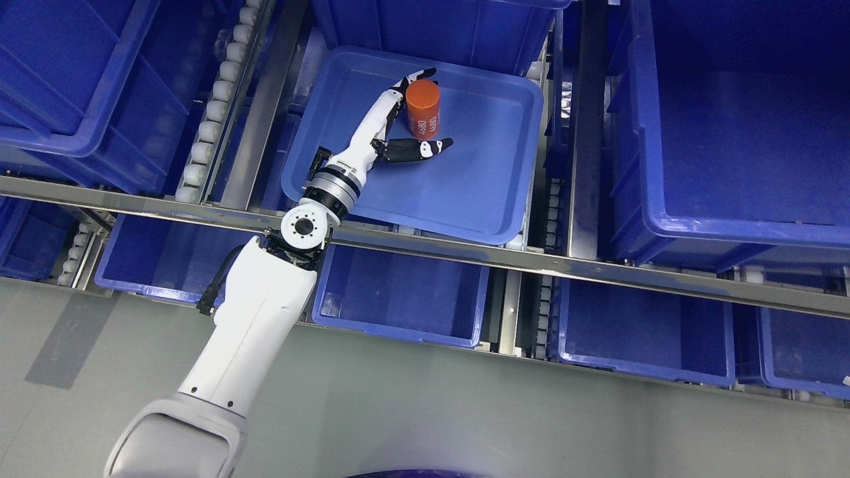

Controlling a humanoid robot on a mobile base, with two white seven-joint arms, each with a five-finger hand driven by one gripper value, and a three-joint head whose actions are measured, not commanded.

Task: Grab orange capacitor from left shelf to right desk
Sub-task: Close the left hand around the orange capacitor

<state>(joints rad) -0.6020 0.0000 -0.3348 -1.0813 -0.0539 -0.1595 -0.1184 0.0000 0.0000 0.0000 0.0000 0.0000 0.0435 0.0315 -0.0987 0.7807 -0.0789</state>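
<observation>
An orange capacitor (423,109), a short cylinder with white print on its side, stands in a shallow blue tray (465,192) on the shelf. My left hand (425,109) reaches into the tray from the lower left. Its fingers (415,75) lie spread along the capacitor's left and far side, and the thumb (425,147) points right just below it. The hand is open around the capacitor and not closed on it. The right arm is out of view.
Deep blue bins surround the tray: one at the far left (73,86), a large one on the right (737,119), and several on the lower shelf level (405,292). A metal shelf rail (531,260) crosses in front. Roller tracks (212,113) run beside the tray. Grey floor lies below.
</observation>
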